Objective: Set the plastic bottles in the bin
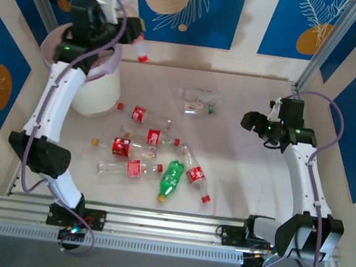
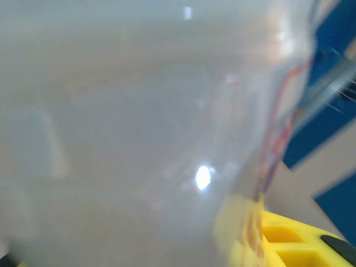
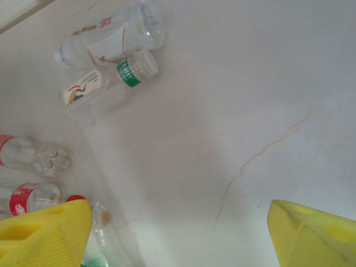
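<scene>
- The bin [image 1: 98,96] stands at the far left of the table, a purple liner folded over its rim. It is the biggest thing here and an easy target for a drop.
- The left gripper [image 1: 123,29] is up by the bin's far-right rim, and it looks clenched on a red-capped bottle [image 1: 137,49]. The cap end pokes out to the right, past the rim rather than squarely over the mouth. From the wrist, clear plastic [image 2: 139,139] presses right up against the lens beside a yellow finger [image 2: 289,245].
- The loose bottles [image 1: 135,167] lie flat mid-table, just near of the bin and to its right. There are mostly red labels, with one green bottle [image 1: 171,179] at the near edge of the bunch.
- My guess is they are empty. That makes them feather-light, thin-walled and springy, smooth enough to roll or squirt out of a pinch. The place to take one is across the labelled belly, not at the tapering neck.
- The right gripper [image 3: 178,214] hangs released, its yellow fingers wide with bare table between them.
- Two pale-labelled bottles [image 3: 108,61] lie side by side, far and to the left of that open pincer and clear of it. They are its closest pick.
- The red-labelled bunch lies further left and nearer to us.
</scene>
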Available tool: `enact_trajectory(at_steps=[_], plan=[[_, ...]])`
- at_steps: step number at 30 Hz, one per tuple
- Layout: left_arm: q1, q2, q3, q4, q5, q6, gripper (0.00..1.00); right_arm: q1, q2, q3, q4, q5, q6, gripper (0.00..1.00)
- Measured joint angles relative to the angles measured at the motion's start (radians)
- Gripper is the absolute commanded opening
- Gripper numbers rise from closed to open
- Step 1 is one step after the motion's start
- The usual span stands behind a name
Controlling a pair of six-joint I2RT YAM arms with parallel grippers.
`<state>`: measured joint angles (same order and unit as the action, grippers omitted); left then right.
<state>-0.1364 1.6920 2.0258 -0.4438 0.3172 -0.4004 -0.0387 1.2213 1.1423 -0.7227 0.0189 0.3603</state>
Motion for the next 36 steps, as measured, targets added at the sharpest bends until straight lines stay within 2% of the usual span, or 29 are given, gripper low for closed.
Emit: enact_trajectory(at_steps=[6, 10, 14, 19, 27, 36], plan=[[0.197, 0.016, 0.038, -0.041, -0.117, 0.048, 0.35, -0.108, 0.085, 0.072, -0.027, 0.137, -0.004, 0.83], [0.266, 0.078, 0.078, -0.076, -0.164, 0.089, 0.36, -0.196, 0.159, 0.113, -0.02, 0.185, -0.005, 0.83], [0.278, 0.18, 0.142, -0.128, -0.183, 0.143, 0.37, -0.259, 0.189, 0.113, -0.011, 0.183, -0.006, 0.83], [0.278, 0.266, 0.134, -0.177, -0.196, 0.189, 0.37, -0.295, 0.228, 0.122, 0.0, 0.183, -0.021, 0.83], [0.276, 0.267, -0.028, -0.161, -0.196, 0.219, 0.41, -0.358, 0.456, 0.187, 0.047, 0.178, -0.074, 0.86], [0.275, 0.265, -0.2, -0.126, -0.196, 0.227, 0.49, -0.359, 0.635, 0.257, 0.057, 0.129, -0.107, 0.86]])
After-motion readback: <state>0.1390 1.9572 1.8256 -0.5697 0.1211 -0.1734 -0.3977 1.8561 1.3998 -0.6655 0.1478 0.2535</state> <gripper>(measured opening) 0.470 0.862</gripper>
